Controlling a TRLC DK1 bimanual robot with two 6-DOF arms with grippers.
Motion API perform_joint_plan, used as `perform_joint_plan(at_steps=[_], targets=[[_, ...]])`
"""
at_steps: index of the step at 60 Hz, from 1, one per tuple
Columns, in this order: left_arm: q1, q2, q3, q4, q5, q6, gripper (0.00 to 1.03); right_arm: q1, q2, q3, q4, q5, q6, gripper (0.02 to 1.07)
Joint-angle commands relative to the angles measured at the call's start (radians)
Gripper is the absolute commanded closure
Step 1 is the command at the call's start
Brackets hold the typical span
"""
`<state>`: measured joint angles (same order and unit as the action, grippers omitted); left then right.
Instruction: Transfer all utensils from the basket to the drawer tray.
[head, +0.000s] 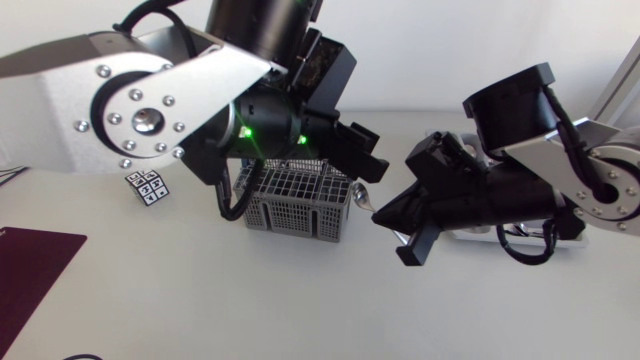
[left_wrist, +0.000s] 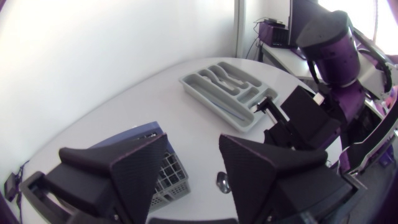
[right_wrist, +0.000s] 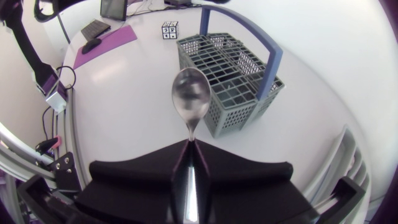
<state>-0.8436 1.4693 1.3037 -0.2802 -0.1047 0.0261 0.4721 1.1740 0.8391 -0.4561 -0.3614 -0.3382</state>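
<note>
Head view: one grey mesh plastic basket (head: 297, 205) sat under the left gripper (head: 365, 158).
Left wrist view: its fingers stood apart; one grey compartmented plastic drawer tray (left_wrist: 227, 93) lay beyond.
Right wrist view: the right gripper (right_wrist: 191, 146) was clamped on one silver metal spoon (right_wrist: 190, 99), just beside the basket.

Bright, even light washes my table (head: 200, 300) white; shadows under the basket (head: 300, 205) are faint. My spoon (right_wrist: 190, 99) glints, perhaps from overhead light.

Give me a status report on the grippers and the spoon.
Right gripper shut on spoon, beside basket. Left gripper open over basket, close to spoon. Basket looks empty.
</note>
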Motion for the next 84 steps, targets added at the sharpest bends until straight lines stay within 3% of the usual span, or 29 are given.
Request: perform_joint_plan(at_steps=[1,21,39,61,84], targets=[[0.026,-0.003,0.028,-0.004,0.008,-0.008,0.33,-0.053,-0.005,-0.038,-0.033,-0.021,-0.067,0.98],[0.173,-0.026,-0.014,-0.001,0.008,0.028,0.3,-0.391,0.033,-0.046,-0.174,-0.103,-0.443,0.97],[0.253,-0.047,-0.067,0.001,0.008,0.046,0.3,-0.704,0.194,0.022,-0.23,-0.111,-0.818,0.98],[0.301,-0.079,-0.156,0.022,0.008,0.051,0.3,-0.986,0.49,0.213,-0.205,-0.056,-1.157,0.97],[0.316,-0.109,-0.192,0.026,0.008,0.041,0.3,-1.05,0.621,0.252,-0.01,0.041,-1.325,0.97]])
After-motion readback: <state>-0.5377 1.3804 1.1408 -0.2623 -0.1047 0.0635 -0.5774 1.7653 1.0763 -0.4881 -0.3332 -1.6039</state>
